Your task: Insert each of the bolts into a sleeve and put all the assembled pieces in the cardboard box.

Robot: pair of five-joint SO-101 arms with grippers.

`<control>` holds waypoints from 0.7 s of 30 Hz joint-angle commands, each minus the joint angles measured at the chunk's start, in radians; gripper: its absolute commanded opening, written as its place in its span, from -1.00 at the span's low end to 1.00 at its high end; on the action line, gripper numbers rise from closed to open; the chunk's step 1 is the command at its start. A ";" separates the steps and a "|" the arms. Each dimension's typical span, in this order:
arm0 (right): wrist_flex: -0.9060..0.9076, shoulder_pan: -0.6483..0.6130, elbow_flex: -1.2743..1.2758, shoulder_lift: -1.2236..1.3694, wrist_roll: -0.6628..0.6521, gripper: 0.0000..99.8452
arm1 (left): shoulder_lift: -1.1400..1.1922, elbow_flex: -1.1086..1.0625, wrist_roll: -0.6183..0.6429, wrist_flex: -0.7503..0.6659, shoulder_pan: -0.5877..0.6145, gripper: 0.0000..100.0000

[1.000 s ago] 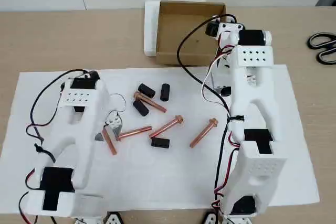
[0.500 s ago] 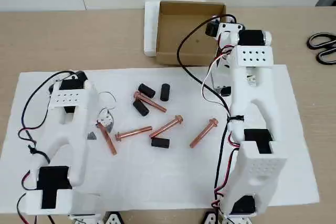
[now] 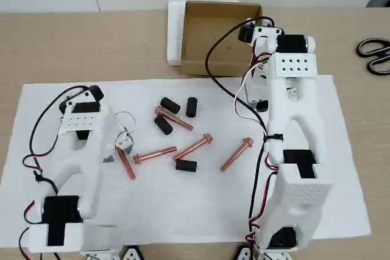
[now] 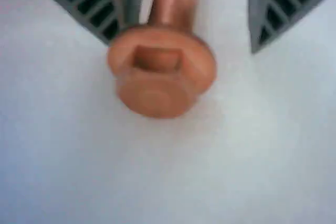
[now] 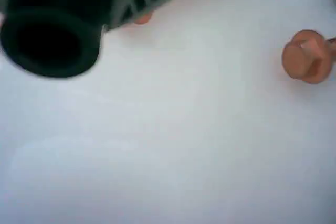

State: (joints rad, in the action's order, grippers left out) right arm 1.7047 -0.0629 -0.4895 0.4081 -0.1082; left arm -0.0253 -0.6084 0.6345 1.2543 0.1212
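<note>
In the left wrist view my left gripper (image 4: 184, 43) stands open, its grey fingers (image 4: 86, 3) on either side of a copper bolt (image 4: 160, 74) lying on the white paper. From above, the left gripper (image 3: 118, 148) sits at that bolt's (image 3: 127, 164) upper end. Several more bolts (image 3: 194, 147) and black sleeves (image 3: 170, 105) lie mid-sheet. My right gripper (image 3: 262, 105) is shut on a black sleeve (image 5: 50, 40) just above the paper. A bolt head (image 5: 307, 56) lies nearby. The cardboard box (image 3: 190, 35) stands behind the sheet.
A white foam block (image 3: 175, 31) lies against the box's left side. Scissors (image 3: 375, 53) rest on the wooden table at the far right. The white paper (image 3: 183, 211) has bare room toward the front.
The left arm has shifted to the left, its gripper sliding a little left over the bolt. The bolts, the sleeves and the right arm keep their places.
</note>
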 commanded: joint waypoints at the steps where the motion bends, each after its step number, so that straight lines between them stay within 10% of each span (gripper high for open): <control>1: 0.013 0.001 -0.049 -0.071 -0.003 -0.99 | 0.000 0.001 0.003 -0.028 0.003 -0.75; 14: 0.015 -0.001 -0.049 -0.071 -0.003 -0.99 | -0.011 0.030 -0.005 -0.038 -0.025 -0.99; 21: 0.015 -0.001 -0.049 -0.079 -0.005 -0.99 | -0.011 0.360 -0.147 0.247 -0.138 -0.99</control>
State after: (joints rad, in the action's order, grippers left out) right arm 1.7047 -0.0629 -0.4895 0.4081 -0.1082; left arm -0.0207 -0.4150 0.5148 1.3924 0.0000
